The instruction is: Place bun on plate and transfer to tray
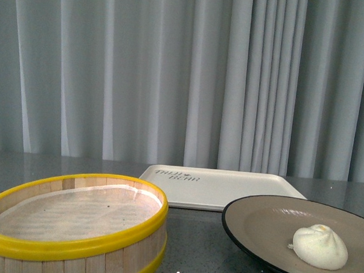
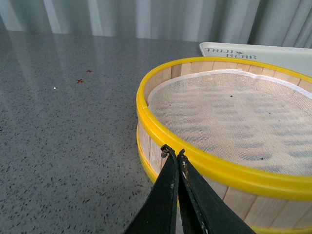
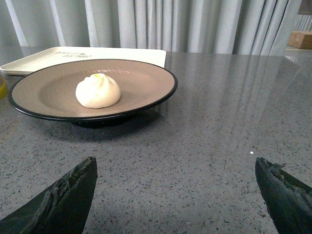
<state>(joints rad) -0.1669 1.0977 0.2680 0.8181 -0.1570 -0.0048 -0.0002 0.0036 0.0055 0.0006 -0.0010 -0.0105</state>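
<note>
**A:** Front view, first entry?

**B:** We list the bun (image 1: 320, 246) on the plate (image 1: 251, 215), resting in its right half. The plate sits at the near right of the worktop (image 1: 195, 246). The bun's pleated top points up, and being round it has no long axis.

**A:** And the rest?

**B:** The tray (image 1: 228, 187) lies just behind the plate, toward the worktop's far edge, with its long axis running left to right. The steamer basket (image 1: 74, 246) is at the near left, lined, with nothing in it. Neither arm shows.

**A:** Left wrist view?

**B:** The left pincer (image 2: 174, 153) has its tips pressed together and holds nothing. It is at the basket's yellow rim; we cannot tell whether it touches. No plate is in this view.

**A:** Right wrist view?

**B:** The right pincer (image 3: 175, 162) is spread wide and empty, low over the worktop. The plate lies ahead of it and to the left, apart, with bare worktop between them. The tray is beyond the plate on the same line.

**A:** Judgement?

**B:** We take the right arm as the nearer. With the bun seated, what remains is to grip the facing rim and carry the plate away from the pincer onto the tray.
</note>
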